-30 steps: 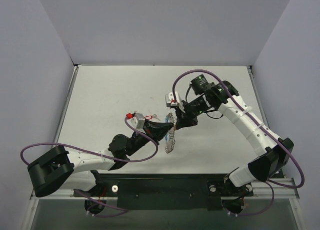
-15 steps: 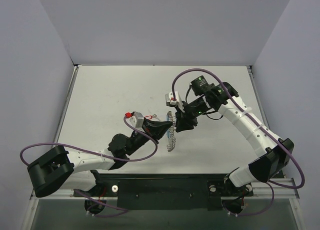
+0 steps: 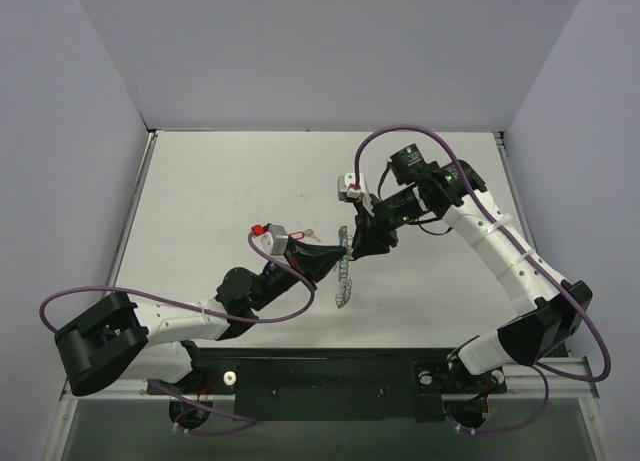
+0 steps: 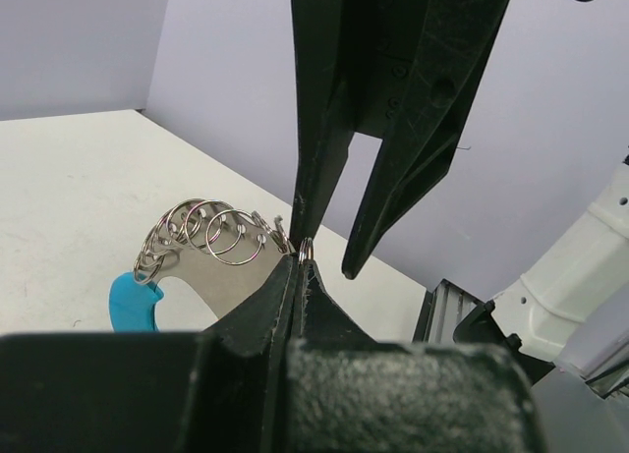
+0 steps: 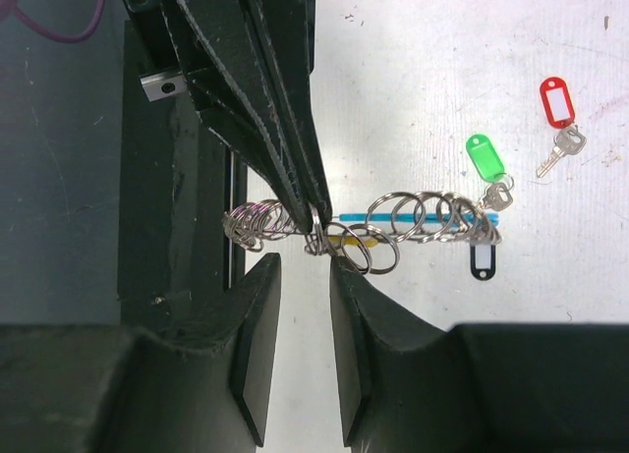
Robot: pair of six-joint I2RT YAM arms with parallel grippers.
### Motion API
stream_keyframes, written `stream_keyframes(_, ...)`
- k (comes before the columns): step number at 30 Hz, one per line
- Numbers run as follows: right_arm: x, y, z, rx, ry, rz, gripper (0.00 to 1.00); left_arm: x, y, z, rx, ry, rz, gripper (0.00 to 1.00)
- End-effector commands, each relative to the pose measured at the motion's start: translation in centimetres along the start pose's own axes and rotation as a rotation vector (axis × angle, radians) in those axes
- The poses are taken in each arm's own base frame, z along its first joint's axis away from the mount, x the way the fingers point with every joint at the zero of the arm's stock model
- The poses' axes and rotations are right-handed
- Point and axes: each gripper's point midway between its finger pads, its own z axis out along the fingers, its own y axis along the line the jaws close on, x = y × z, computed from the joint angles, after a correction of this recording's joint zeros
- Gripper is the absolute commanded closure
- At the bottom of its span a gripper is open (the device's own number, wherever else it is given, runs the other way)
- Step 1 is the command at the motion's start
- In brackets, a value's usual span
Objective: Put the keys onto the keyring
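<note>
The left end effector (image 4: 301, 266) is pressed together, pinching 1 loop of the keyring (image 5: 418, 215), which hangs above the middle of the surface (image 5: 413, 60). Just right of it, the right end effector (image 5: 300, 271) stands spread and grips nothing, its tips beside that pinch. A yellow-tagged key (image 5: 354, 242) and a black-tagged key (image 5: 482, 258) lie on the surface below the coil. A green-tagged key (image 5: 486, 161) lies on the surface. A red-tagged key (image 5: 555, 101) lies apart on the surface.

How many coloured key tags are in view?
4: the red tag lies apart; green tag and black tag on the surface; yellow tag partly hidden behind the keyring's coils.
</note>
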Motion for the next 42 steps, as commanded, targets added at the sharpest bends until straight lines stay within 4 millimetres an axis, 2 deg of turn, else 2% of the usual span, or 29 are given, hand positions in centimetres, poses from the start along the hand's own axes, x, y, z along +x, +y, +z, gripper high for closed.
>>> stream_keyframes(1, -1.3, 0.3, -0.1, -0.032, -0.039, 0.015, 0.77, -9.7, -5.7, -0.4, 0.237, -0.364, -0.005, 1.0)
stream_keyframes(12, -1.0, -0.3, -0.4, -0.009, -0.034, 0.036, 0.75, -9.7, -6.1, -0.8, 0.265, -0.355, 0.003, 1.0)
stream_keyframes(17, -1.4, 0.9, -0.1, -0.075, -0.08, 0.021, 0.75, -9.4, -6.0, -0.7, 0.265, -0.348, 0.003, 1.0)
stream_keyframes(22, -1.3, 1.9, 0.5, -0.136, -0.095, 0.014, 0.83, -9.6, -6.1, -0.7, 0.27, -0.35, 0.002, 1.0)
stream_keyframes(28, -1.0, 2.1, 0.7, -0.157, -0.086, 0.015, 0.92, -9.6, -6.1, -0.7, 0.27, -0.35, 0.001, 1.0)
stream_keyframes(32, -0.1, 2.5, 1.0, -0.171, -0.052, 0.009, 0.91, -9.5, -5.9, -0.7, 0.263, -0.35, 0.003, 1.0)
stream_keyframes(36, 0.3, 2.5, 1.1, -0.174, -0.037, 0.003, 0.82, -9.6, -6.0, -0.7, 0.265, -0.351, 0.004, 1.0)
stream_keyframes(40, 0.4, 2.6, 1.2, -0.182, -0.03, 0.0, 0.83, -9.6, -6.1, -0.7, 0.27, -0.352, 0.006, 1.0)
stream_keyframes(42, 0.3, 2.7, 1.2, -0.187, -0.031, -0.005, 0.87, -9.6, -6.2, -0.7, 0.272, -0.351, 0.004, 1.0)
